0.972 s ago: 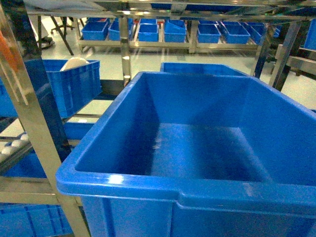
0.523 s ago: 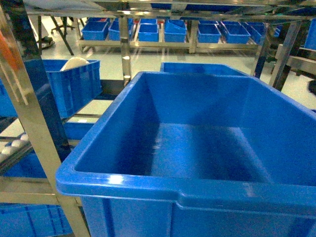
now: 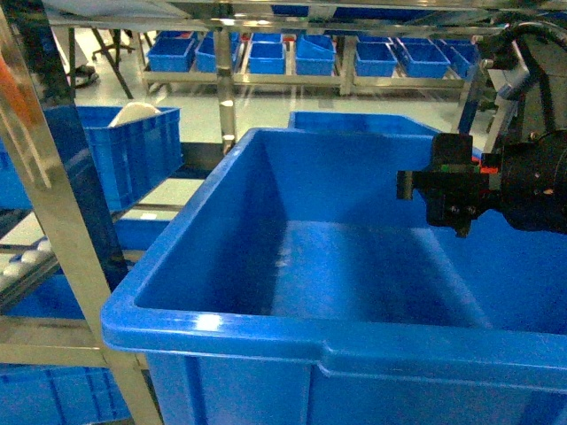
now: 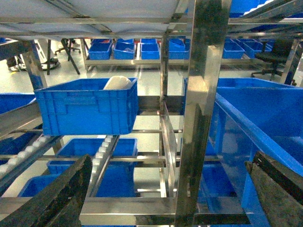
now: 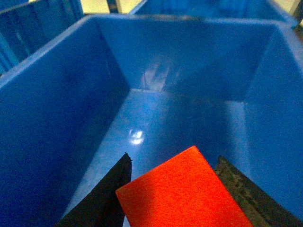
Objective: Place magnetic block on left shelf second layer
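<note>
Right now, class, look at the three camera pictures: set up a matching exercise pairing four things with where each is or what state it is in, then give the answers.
Things:
1. red block
2. large blue bin
3. small blue crate
4. left gripper

Places or states:
A. sits on the steel rack, holding something white
B. open, with nothing between its fingers
C. held between the right gripper's fingers
D. empty, below the right gripper

Pairs: 1-C, 2-D, 3-A, 4-B

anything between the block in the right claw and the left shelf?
Yes. The red magnetic block in the right claw hangs over the big blue bin; the bin's left wall and a steel upright post separate it from the left shelf rollers.
</note>
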### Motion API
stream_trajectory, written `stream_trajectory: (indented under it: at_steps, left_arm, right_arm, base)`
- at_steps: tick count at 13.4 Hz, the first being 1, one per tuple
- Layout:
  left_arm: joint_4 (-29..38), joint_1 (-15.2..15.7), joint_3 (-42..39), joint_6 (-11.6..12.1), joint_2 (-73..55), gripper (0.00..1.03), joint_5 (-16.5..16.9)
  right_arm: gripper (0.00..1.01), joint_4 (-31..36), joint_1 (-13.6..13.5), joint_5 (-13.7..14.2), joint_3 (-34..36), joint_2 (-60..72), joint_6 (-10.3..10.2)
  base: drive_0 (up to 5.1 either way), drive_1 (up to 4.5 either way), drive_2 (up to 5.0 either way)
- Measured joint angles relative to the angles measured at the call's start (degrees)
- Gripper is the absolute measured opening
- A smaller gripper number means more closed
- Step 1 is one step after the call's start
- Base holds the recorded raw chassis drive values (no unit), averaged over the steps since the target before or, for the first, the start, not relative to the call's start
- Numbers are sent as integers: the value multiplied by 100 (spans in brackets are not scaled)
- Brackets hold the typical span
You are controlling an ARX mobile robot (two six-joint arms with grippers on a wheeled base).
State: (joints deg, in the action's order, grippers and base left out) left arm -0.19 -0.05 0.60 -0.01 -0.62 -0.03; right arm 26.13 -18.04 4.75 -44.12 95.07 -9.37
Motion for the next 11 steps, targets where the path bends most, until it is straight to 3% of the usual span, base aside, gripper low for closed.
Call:
stream_trajectory:
  at_steps: [1, 3, 4, 5, 7, 9, 11]
  left_arm:
    - [0, 0, 0, 0, 0, 98, 0]
    - [0, 0, 0, 0, 0, 98, 0]
    - [0, 0, 0, 0, 0, 98, 0]
    - [-2, 0, 0, 0, 0, 98, 0]
    - [0, 0, 0, 0, 0, 98, -2]
    - [0, 0, 0, 0, 0, 98, 0]
    - [0, 0, 0, 0, 0, 98, -2]
  right_arm:
    - [60, 389, 0, 181, 90, -48, 28]
    - [87, 1130, -44, 667, 772, -695, 474]
    - [99, 1329, -76, 769, 1158, -1023, 577]
    - [97, 1554, -162, 946, 1637, -1368, 706]
    - [98, 2057, -417, 1388, 2621, -2691, 1215]
    - [98, 1965, -267, 1843, 3314, -4424, 1652]
    - [98, 981, 17, 1880, 3604, -5851, 1792]
  base:
    - [0, 0, 0]
    - [0, 0, 0]
    - [0, 0, 0]
    - [0, 0, 0]
    - [0, 0, 0]
    - [0, 0, 0]
    - [0, 0, 0]
